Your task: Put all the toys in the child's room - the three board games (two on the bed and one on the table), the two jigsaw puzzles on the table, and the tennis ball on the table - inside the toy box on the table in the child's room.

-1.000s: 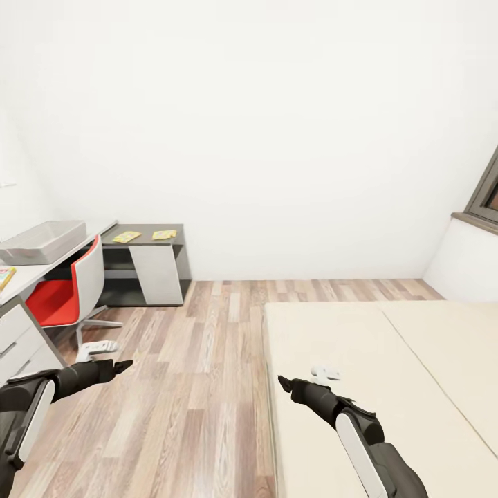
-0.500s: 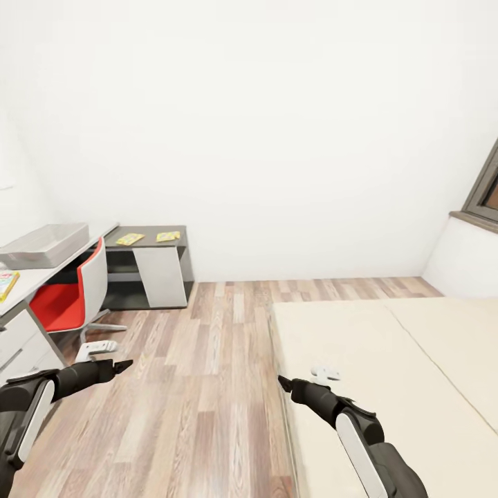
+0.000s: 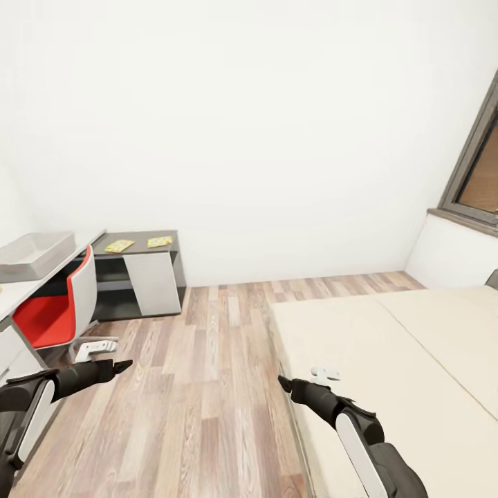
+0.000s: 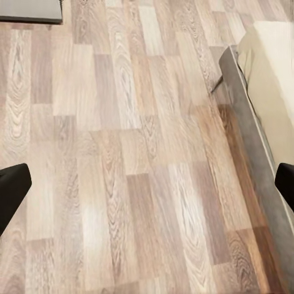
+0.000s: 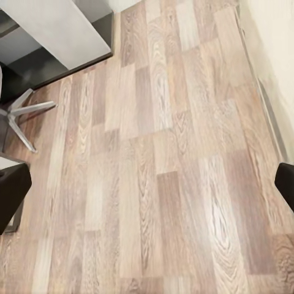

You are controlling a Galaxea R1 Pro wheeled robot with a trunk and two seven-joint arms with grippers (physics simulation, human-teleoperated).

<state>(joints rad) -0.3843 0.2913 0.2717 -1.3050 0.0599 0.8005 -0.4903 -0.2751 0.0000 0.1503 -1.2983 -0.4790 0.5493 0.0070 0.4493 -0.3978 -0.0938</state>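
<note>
The toy box [image 3: 36, 249] is a pale grey bin on the table [image 3: 17, 287] at the far left. Two jigsaw puzzles [image 3: 119, 245] [image 3: 160, 241] lie flat on the table's lower dark section. At the right is the bed [image 3: 387, 360], its visible cream surface bare. The board games and the tennis ball are out of view. My left gripper [image 3: 124, 364] [image 4: 147, 184] hangs open over the plank floor, well short of the table. My right gripper [image 3: 282, 382] [image 5: 147, 184] is open too, above the floor at the bed's near edge. Both hold nothing.
A red chair [image 3: 52, 315] with a white back stands at the table, its star base on the floor. Wood plank floor [image 3: 207, 387] runs between table and bed. A dark-framed window [image 3: 477, 173] sits above a grey-brown ledge at the right.
The camera has turned right: table and chair slid left, more window shows. Both arms keep their pose in the picture.
</note>
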